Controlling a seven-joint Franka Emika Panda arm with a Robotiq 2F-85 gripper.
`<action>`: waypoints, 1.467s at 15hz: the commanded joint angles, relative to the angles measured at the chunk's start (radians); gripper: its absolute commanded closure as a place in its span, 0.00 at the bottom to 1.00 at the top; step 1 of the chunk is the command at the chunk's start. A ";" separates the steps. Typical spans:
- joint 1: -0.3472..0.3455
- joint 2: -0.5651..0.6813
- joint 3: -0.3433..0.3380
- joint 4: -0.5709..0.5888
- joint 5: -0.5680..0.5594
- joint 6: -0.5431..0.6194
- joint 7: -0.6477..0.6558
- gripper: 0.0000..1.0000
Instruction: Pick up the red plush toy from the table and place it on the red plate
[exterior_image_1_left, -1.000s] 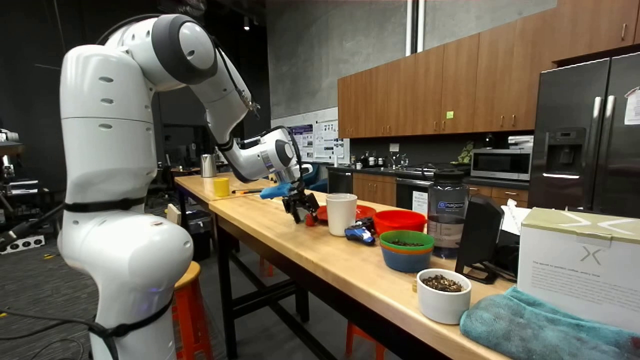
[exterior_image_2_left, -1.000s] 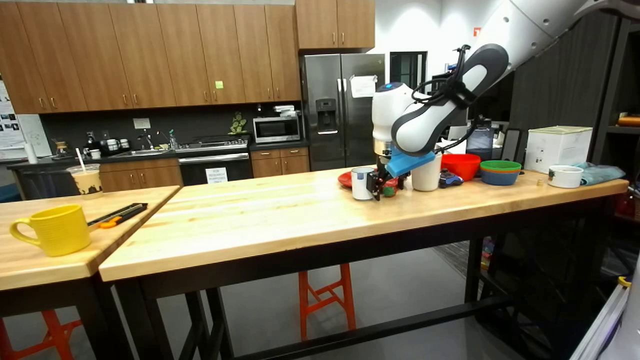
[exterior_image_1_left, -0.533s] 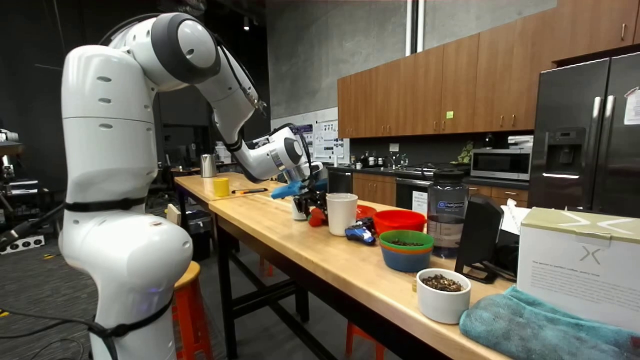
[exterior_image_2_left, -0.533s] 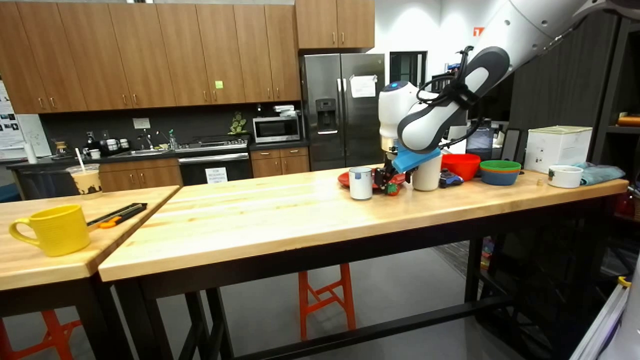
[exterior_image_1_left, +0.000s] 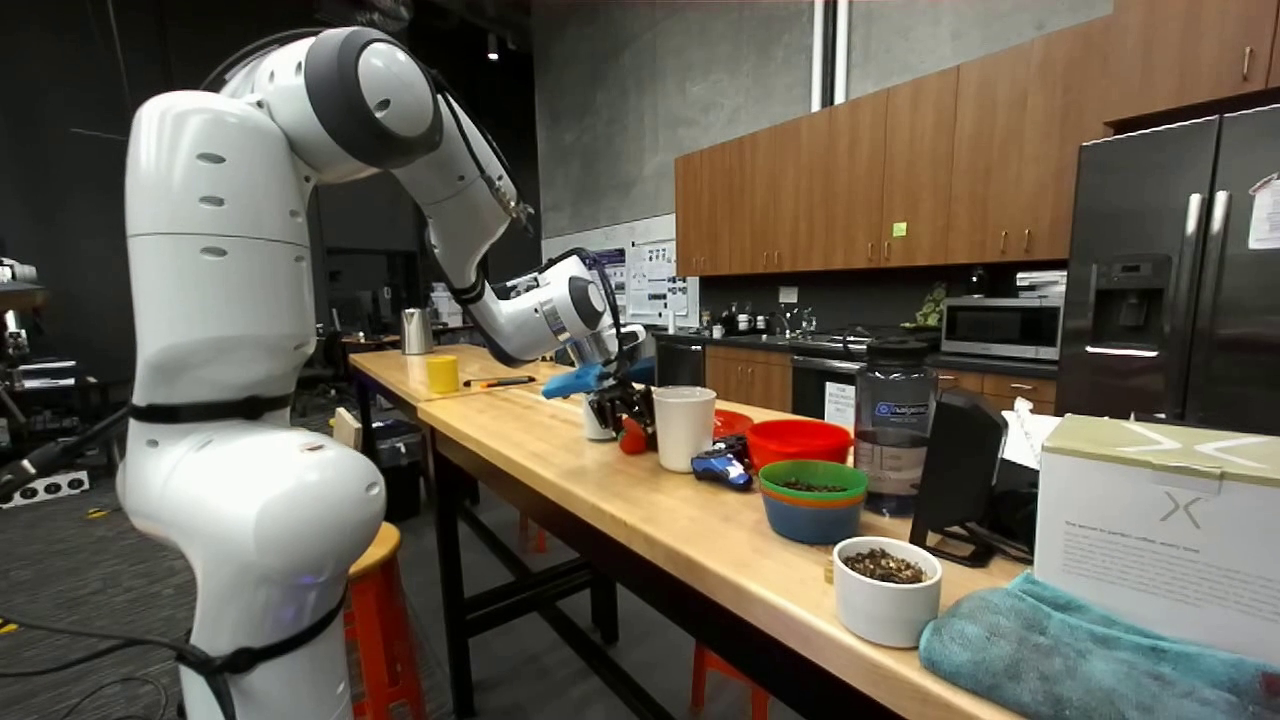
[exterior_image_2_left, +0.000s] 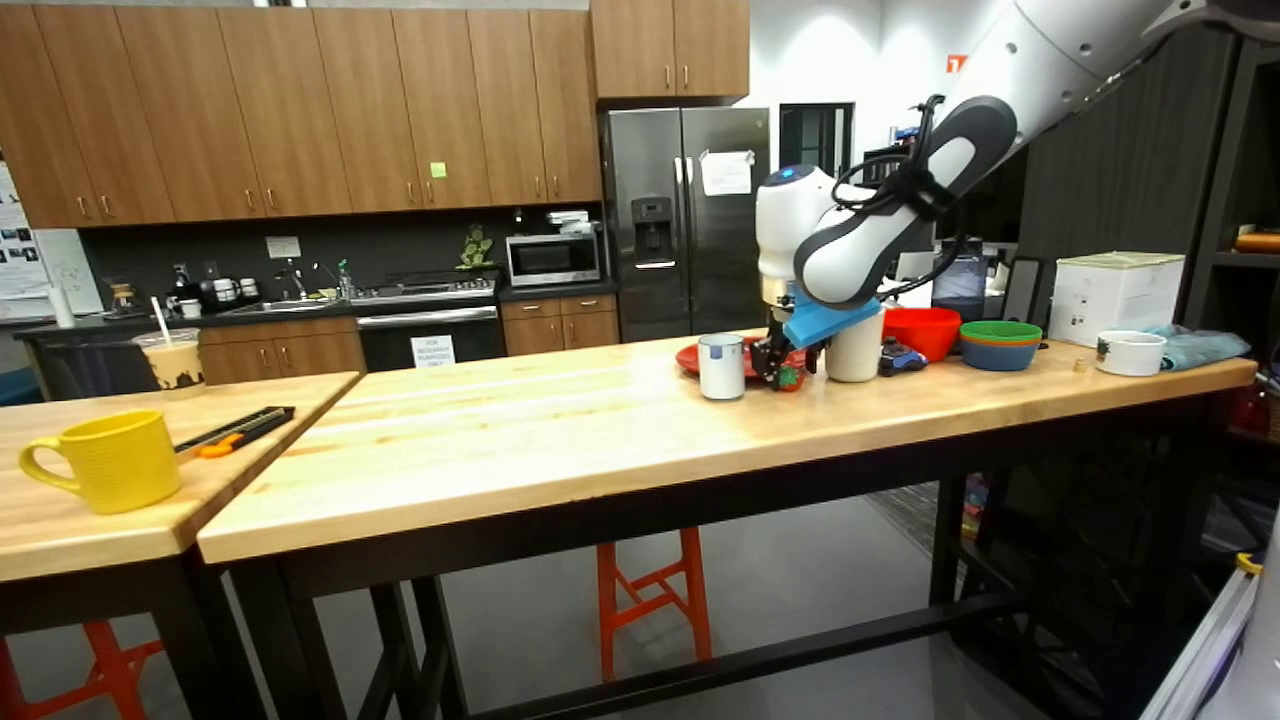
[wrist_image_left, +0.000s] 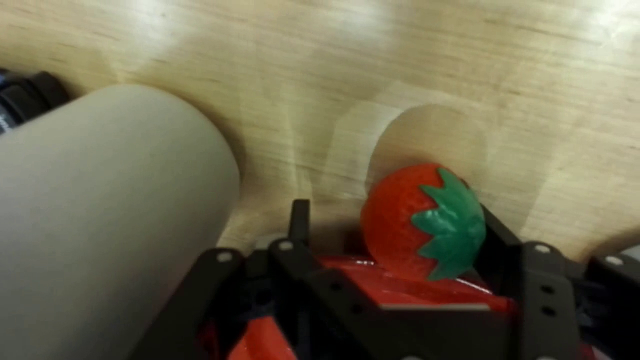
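Observation:
The red toy, a strawberry with green leaves (wrist_image_left: 400, 220), rests on the wooden table and also shows in both exterior views (exterior_image_1_left: 632, 437) (exterior_image_2_left: 790, 377). My gripper (wrist_image_left: 392, 214) is low over the table with its fingers apart and the strawberry between them. The finger on the right of the wrist view is against or very close to the leaves. A gap shows between the strawberry and the finger on the left. The glossy red plate (exterior_image_2_left: 690, 360) lies just behind the strawberry and gripper, partly hidden; it also shows under the gripper in the wrist view (wrist_image_left: 412, 289).
A tall cream cup (exterior_image_1_left: 684, 430) stands close beside the gripper. A white mug (exterior_image_2_left: 721, 370) stands on the other side. A blue-black controller (exterior_image_1_left: 722, 466), a red bowl (exterior_image_1_left: 798, 442), stacked bowls (exterior_image_1_left: 813, 510) and a white bowl (exterior_image_1_left: 888, 605) line the table beyond the cup.
My gripper has moved toward the tall cream cup, away from the white mug, which now shows more fully. The strawberry has shifted slightly the same way and turned.

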 joint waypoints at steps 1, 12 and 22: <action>0.004 0.006 -0.003 0.011 -0.001 0.001 0.017 0.56; 0.017 0.033 0.011 0.117 0.112 -0.198 -0.036 0.76; 0.022 0.099 -0.004 0.256 0.089 -0.238 -0.012 0.76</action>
